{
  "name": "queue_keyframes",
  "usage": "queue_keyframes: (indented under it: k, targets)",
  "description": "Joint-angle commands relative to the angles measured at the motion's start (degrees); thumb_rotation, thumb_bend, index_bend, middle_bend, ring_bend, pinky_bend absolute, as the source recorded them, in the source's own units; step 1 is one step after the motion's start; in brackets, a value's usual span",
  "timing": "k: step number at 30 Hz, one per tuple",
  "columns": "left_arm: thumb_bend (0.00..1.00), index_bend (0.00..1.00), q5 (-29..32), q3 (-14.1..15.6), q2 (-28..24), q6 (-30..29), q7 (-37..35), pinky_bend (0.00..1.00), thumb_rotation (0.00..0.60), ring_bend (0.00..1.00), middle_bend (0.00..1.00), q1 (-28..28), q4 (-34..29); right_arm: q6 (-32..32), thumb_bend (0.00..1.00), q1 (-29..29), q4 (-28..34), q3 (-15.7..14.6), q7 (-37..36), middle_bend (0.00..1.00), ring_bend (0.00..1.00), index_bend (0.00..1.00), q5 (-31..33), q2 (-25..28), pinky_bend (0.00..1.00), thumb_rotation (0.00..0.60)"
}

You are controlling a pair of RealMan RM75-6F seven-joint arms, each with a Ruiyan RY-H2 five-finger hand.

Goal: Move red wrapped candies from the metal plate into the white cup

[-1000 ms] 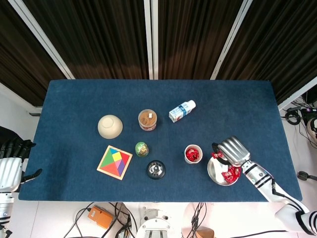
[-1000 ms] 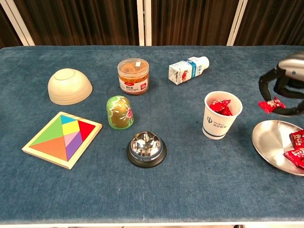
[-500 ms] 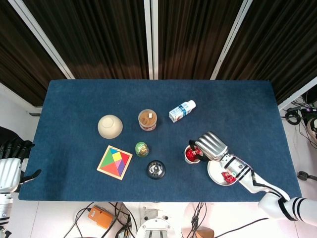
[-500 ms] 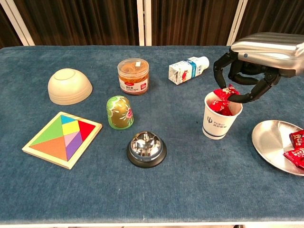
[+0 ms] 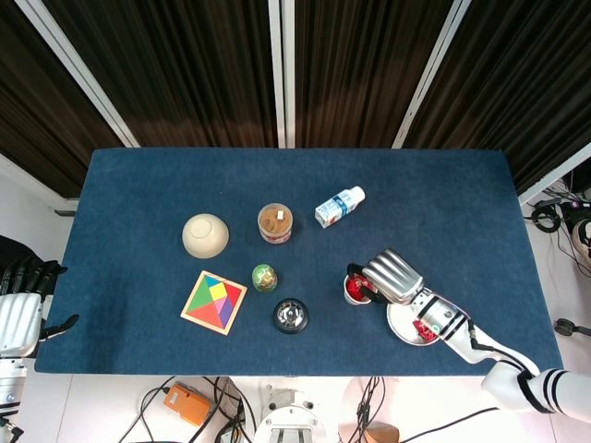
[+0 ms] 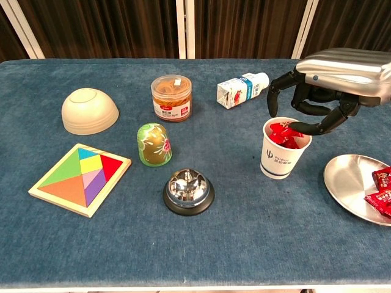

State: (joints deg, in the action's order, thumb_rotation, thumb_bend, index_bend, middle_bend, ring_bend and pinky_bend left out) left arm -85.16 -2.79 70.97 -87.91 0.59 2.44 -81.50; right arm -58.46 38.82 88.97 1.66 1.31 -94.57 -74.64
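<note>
Right robot hand (image 6: 333,82), silver-backed with black fingers (image 6: 273,97), poised directly above the white paper cup (image 6: 284,155), fingers spread apart and curved downward over the rim, nothing pinched between them: released. Red wrapped candies (image 6: 282,135) piled inside that cup, reaching about to its rim, just beneath the fingertips. More red wrapped candies (image 6: 382,190) lying on the round metal plate (image 6: 348,180), which sits on the blue cloth-covered table (image 6: 244,232) just right of the cup, near the front edge. In the head view, same right hand (image 5: 394,275) covering part of the cup (image 5: 355,289), forearm crossing over the plate (image 5: 403,324). Left robot hand (image 5: 20,300) raised at the table's left edge, fingers straight and slightly apart, holding nothing. Elsewhere on the table: cream upturned bowl (image 6: 90,110), clear plastic jar of rubber bands (image 6: 171,97), small milk carton lying on its side (image 6: 242,90), green and gold painted egg-shaped doll (image 6: 154,144), black-based silver call bell (image 6: 189,191), and multicoloured wooden tangram puzzle (image 6: 80,178), all well apart from the cup.
</note>
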Motion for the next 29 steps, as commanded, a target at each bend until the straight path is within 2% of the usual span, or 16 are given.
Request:
queue_keyframes:
  k: [1, 7, 9, 11, 12, 13, 16, 18, 21, 24, 29]
  targets:
    - [0.01, 0.23, -0.01, -0.03, -0.06, -0.02, 0.00, 0.00, 0.600, 0.00, 0.16, 0.02, -0.06, -2.63, 0.55, -0.94, 0.31, 0.01, -0.65, 0.94, 1.00, 0.48, -0.88, 0.64, 1.00, 0.600]
    - [0.01, 0.23, -0.05, -0.13, -0.15, 0.05, -0.18, 0.00, 0.600, 0.00, 0.16, 0.16, -0.20, -11.83, 0.51, -6.15, 0.67, 0.70, 2.64, 0.93, 0.98, 0.48, -0.35, 3.68, 1.00, 0.600]
    - [0.01, 0.23, -0.17, -0.14, -0.09, 0.09, -0.26, 0.00, 0.600, 0.00, 0.16, 0.27, -0.18, -15.93, 0.50, -8.95, 0.88, 1.02, 3.57, 0.88, 0.91, 0.47, 0.63, 5.04, 1.00, 0.600]
    - [0.01, 0.23, -0.35, -0.14, 0.00, 0.17, -0.29, 0.00, 0.600, 0.00, 0.16, 0.42, -0.19, -19.59, 0.50, -11.75, 0.97, 1.21, 3.76, 0.77, 0.78, 0.45, 1.82, 6.45, 0.99, 0.600]
    - [0.01, 0.23, -0.42, -0.16, 0.03, 0.20, -0.29, 0.00, 0.600, 0.00, 0.16, 0.51, -0.21, -20.83, 0.50, -12.91, 1.08, 1.24, 3.81, 0.71, 0.71, 0.43, 2.51, 7.11, 0.96, 0.600]
    - [0.01, 0.23, -0.53, -0.18, 0.08, 0.24, -0.29, 0.00, 0.600, 0.00, 0.16, 0.62, -0.24, -22.16, 0.50, -14.38, 1.29, 1.22, 3.88, 0.63, 0.60, 0.40, 3.51, 8.04, 0.88, 0.600]
    - [0.01, 0.23, -0.74, -0.25, 0.19, 0.34, -0.35, 0.00, 0.600, 0.00, 0.16, 0.89, -0.39, -24.60, 0.50, -17.65, 1.85, 0.94, 3.42, 0.43, 0.34, 0.29, 5.72, 9.97, 0.58, 0.600]
    - [0.01, 0.23, -0.90, -0.25, 0.21, 0.36, -0.26, 0.00, 0.600, 0.00, 0.16, 1.01, -0.49, -25.36, 0.51, -19.34, 2.26, 0.48, 2.75, 0.31, 0.20, 0.21, 6.71, 11.04, 0.40, 0.600]
    - [0.01, 0.23, -1.03, -0.23, 0.20, 0.21, -0.18, 0.00, 0.600, 0.00, 0.16, 1.04, -0.74, -27.57, 0.51, -22.27, 2.69, -0.21, 1.98, 0.18, 0.05, 0.10, 7.53, 12.17, 0.20, 0.600]
    - [0.01, 0.23, -0.94, -0.18, 0.13, 0.21, 0.00, 0.00, 0.600, 0.00, 0.16, 0.98, -0.88, -29.80, 0.51, -25.28, 3.12, -1.13, 0.72, 0.13, 0.00, 0.03, 7.95, 12.86, 0.11, 0.600]
    - [0.01, 0.23, -0.52, -0.24, 0.17, 0.58, 0.07, 0.00, 0.600, 0.00, 0.16, 1.07, -1.04, -30.59, 0.51, -28.64, 3.42, -2.53, -0.99, 0.13, 0.00, 0.00, 8.61, 13.79, 0.09, 0.600]
